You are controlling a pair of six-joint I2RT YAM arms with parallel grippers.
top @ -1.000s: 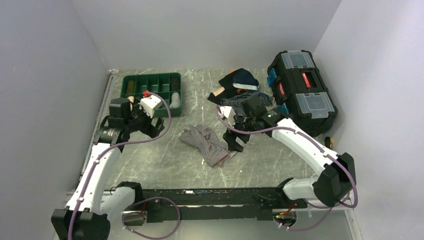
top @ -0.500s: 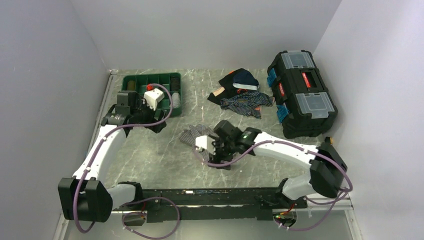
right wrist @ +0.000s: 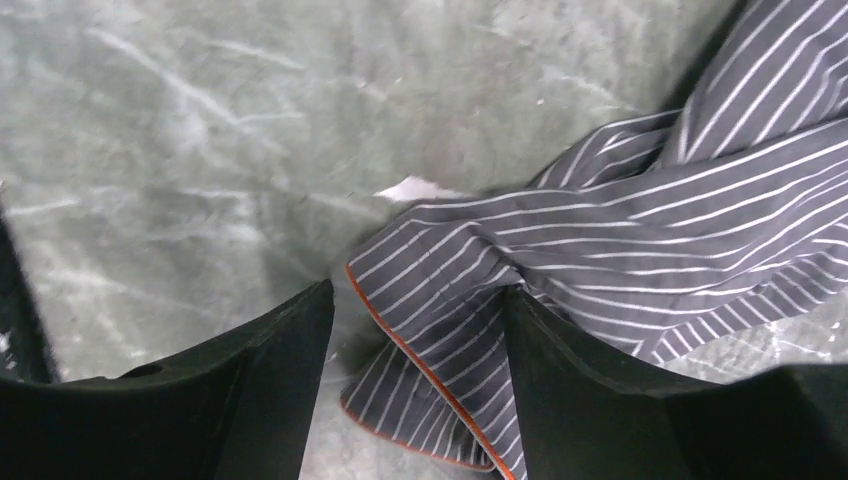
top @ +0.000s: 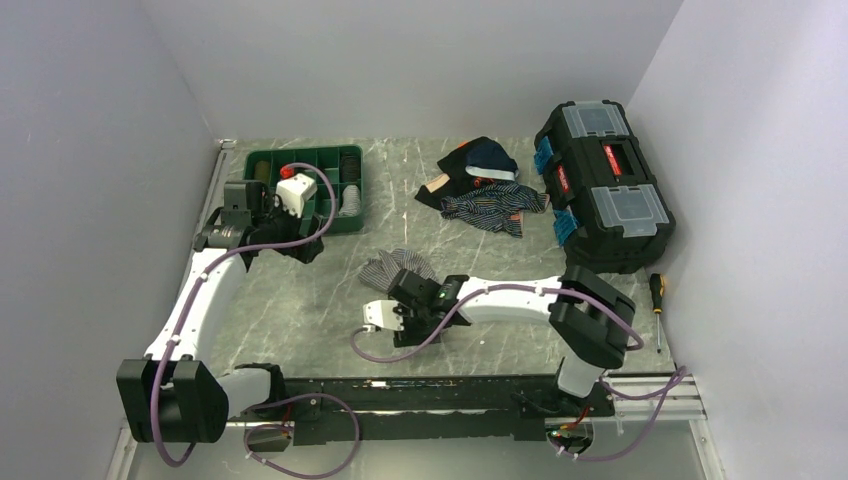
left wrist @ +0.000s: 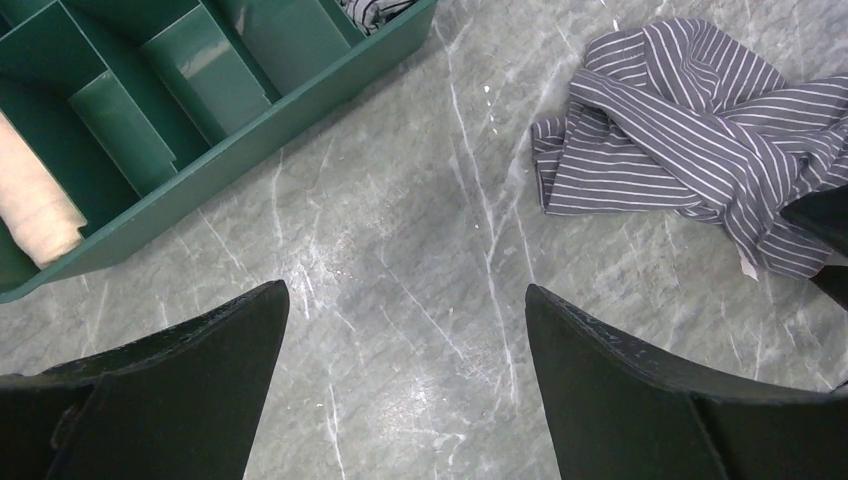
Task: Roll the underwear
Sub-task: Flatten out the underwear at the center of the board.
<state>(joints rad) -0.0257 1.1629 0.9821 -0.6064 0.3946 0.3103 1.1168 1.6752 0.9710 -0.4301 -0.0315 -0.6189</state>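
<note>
Moved since the earlier frame: the right gripper [right wrist: 415, 300] has dropped to the near edge of the pale grey pinstriped thin-cloth boxer shorts [right wrist: 650, 240], its arm folded low.
Its jaws stand apart astride an orange-trimmed hem; the shorts lie crumpled mid-way across the grey marbled table top [left wrist: 400, 220]. Farther back, the left gripper [left wrist: 403, 300] hangs spread wide above bare marble, near the green plastic compartment tray [left wrist: 300, 110].
</note>
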